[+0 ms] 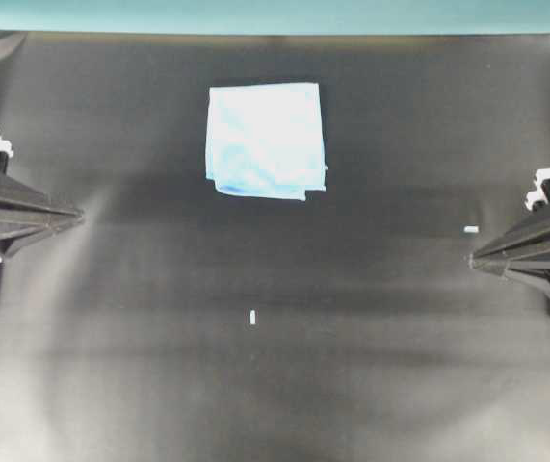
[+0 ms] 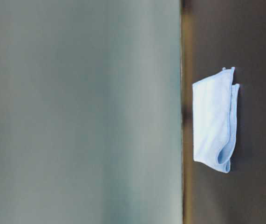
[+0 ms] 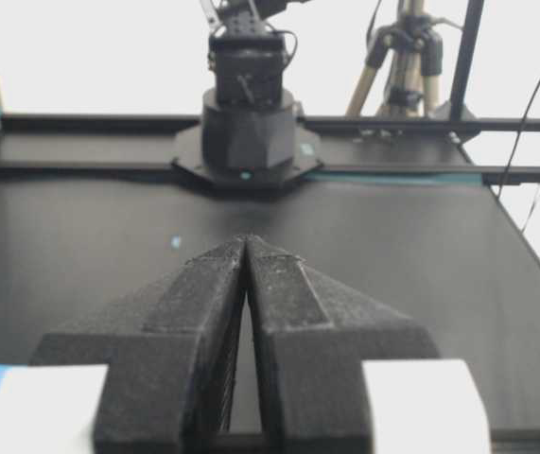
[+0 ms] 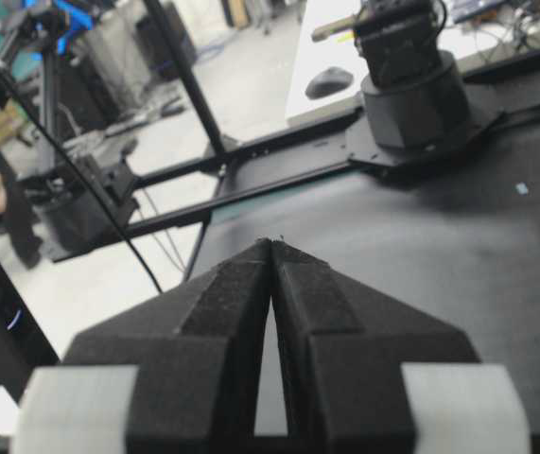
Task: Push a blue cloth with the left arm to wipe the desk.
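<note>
Cloth (image 1: pixel 265 140) lies flat on your tabletop (image 1: pixel 275 385), folded into a rough square, pale blue, in the upper middle of the overhead view and close to the teal strip (image 1: pixel 275 14) along the far edge. In the table-level view, which is turned on its side, you can see its stacked layers and a rolled fold at one corner.

Your left gripper (image 1: pixel 74 216) sits at the left edge of the overhead view, its black wedge tip pointing toward the centre, well apart from the cloth and lower in the picture. Its fingers are pressed together with only a hairline seam between them, as the left wrist view shows, and nothing is pinched.

Your right gripper (image 1: pixel 475 258) mirrors it at the right edge, also well clear of the cloth. Its fingers meet the same way in the right wrist view, holding nothing.

Two small white tape marks sit on the tabletop: one (image 1: pixel 253 317) below the cloth near the centre, another (image 1: pixel 471 229) just beside the right gripper's tip.
</note>
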`<action>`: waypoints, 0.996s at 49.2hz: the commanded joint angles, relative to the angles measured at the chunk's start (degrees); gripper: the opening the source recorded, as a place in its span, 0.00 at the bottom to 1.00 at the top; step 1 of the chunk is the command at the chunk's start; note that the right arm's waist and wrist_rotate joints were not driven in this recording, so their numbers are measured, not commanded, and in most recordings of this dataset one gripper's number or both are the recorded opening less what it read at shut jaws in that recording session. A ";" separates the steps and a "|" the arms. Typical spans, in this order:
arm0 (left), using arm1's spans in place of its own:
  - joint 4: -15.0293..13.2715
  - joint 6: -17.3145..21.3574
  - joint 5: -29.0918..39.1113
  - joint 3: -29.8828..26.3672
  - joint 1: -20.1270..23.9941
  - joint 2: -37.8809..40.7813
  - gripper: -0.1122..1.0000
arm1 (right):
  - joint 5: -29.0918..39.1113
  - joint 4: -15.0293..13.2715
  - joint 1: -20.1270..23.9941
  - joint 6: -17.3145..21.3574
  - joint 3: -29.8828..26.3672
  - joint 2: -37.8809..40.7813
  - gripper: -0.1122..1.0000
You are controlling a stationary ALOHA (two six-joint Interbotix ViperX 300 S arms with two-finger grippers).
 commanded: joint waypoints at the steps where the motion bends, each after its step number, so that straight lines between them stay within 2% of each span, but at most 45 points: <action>1: 2.37 -0.53 -0.88 -1.41 0.18 3.25 0.15 | -0.35 0.18 0.00 0.00 -0.70 0.62 0.13; 4: 2.37 -0.62 -0.97 -2.29 0.18 5.98 0.16 | 1.14 0.09 -0.09 0.00 -0.44 0.53 0.12; 7: 2.37 -0.62 -1.23 -3.52 0.18 8.88 0.10 | 4.39 0.18 0.00 0.09 -0.26 0.35 0.10; 13: 2.37 -0.70 -2.02 -5.80 1.49 14.59 0.10 | 8.17 0.09 0.00 0.09 -0.09 0.18 0.10; 33: 2.37 -1.05 -3.78 -14.77 13.89 33.49 0.10 | 9.23 0.09 0.00 0.00 0.79 -2.64 0.10; 40: 2.37 -3.08 -3.60 -18.90 16.61 40.61 0.11 | 8.96 0.18 -0.09 0.09 1.23 -3.78 0.10; 45: 2.37 -4.31 -3.52 -22.15 18.37 45.79 0.17 | 8.26 0.09 -0.09 0.00 1.41 -4.48 0.10; 49: 2.37 -4.57 -3.34 -24.61 19.60 49.66 0.33 | 7.65 0.18 0.00 0.00 1.41 -4.75 0.10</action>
